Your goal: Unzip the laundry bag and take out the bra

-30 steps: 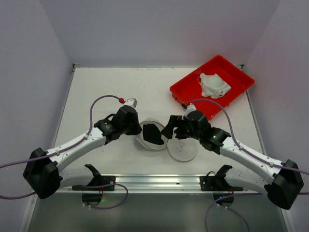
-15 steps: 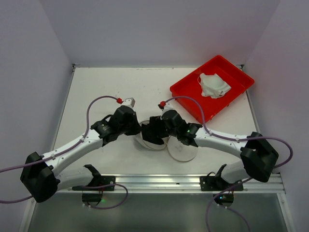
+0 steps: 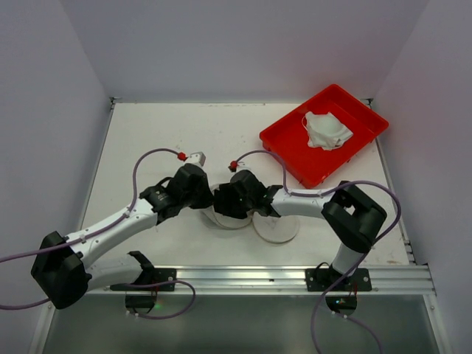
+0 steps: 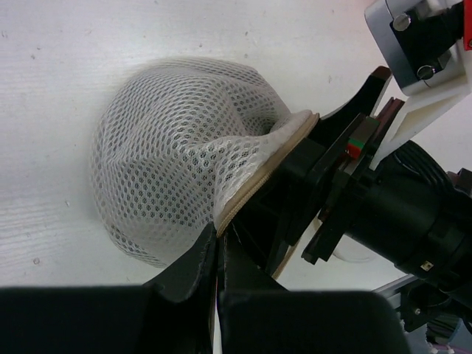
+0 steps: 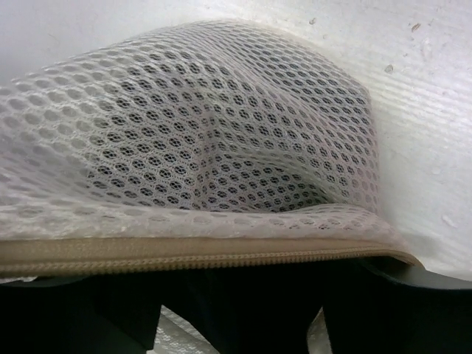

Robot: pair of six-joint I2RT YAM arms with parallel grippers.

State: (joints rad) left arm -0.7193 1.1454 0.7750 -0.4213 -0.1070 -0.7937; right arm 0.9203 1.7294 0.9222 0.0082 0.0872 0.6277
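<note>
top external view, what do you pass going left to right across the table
left arm's shoulder → left arm's wrist → laundry bag → red tray, holding a white garment. The right arm overlaps the bag and the tray, so it is left out.

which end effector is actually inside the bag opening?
The right end effector: it's reaching in under the zipper edge of the laundry bag. The left end effector is outside, pinching that edge.
</note>
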